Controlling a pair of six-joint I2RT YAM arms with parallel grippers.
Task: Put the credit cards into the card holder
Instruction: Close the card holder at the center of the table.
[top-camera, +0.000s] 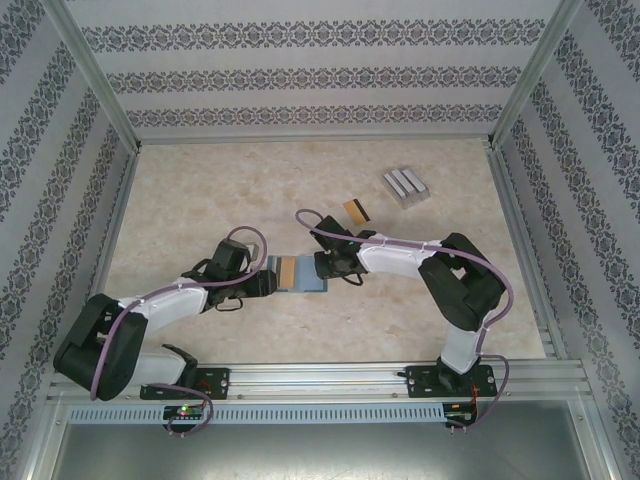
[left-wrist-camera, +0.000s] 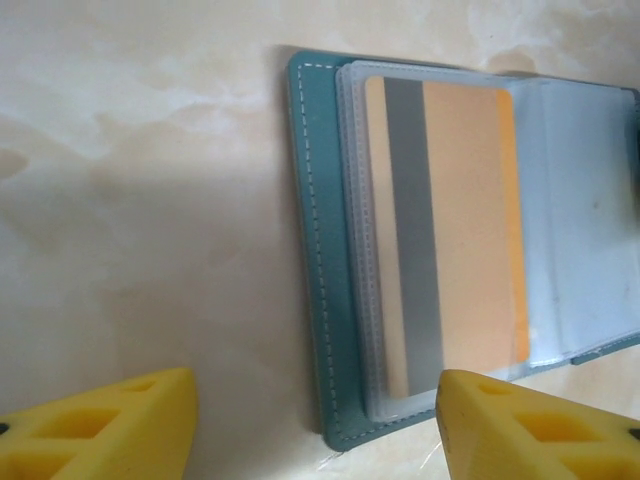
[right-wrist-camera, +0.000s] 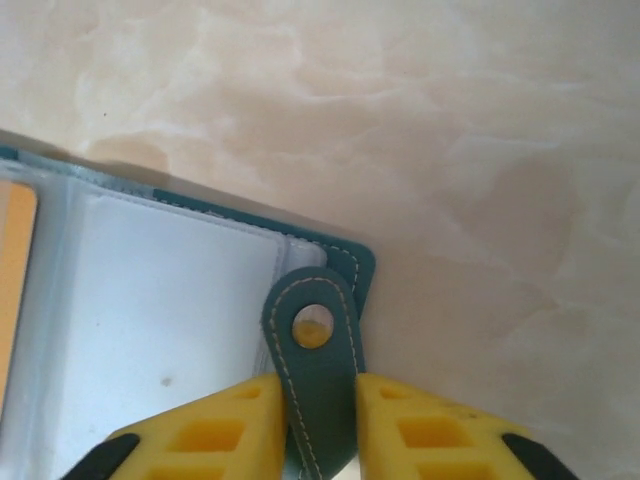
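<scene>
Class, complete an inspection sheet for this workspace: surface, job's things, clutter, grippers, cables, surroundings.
Surface: marbled beige table.
Job's things: teal card holder lies open, with an orange-gold striped card in its clear sleeve; a second striped card lies loose farther out.
Clutter: pale grey slotted rack, far right.
Grippers: left gripper open, by the holder's card side; right gripper closing on the holder's snap strap.
Cables: purple cable along each arm.
Surroundings: patterned walls, metal frame rail.

The card holder (top-camera: 308, 277) lies open on the table (top-camera: 200, 190), one card (top-camera: 286, 270) inside its left panel; another card (top-camera: 356, 211) lies behind it, the rack (top-camera: 405, 186) beyond.
</scene>
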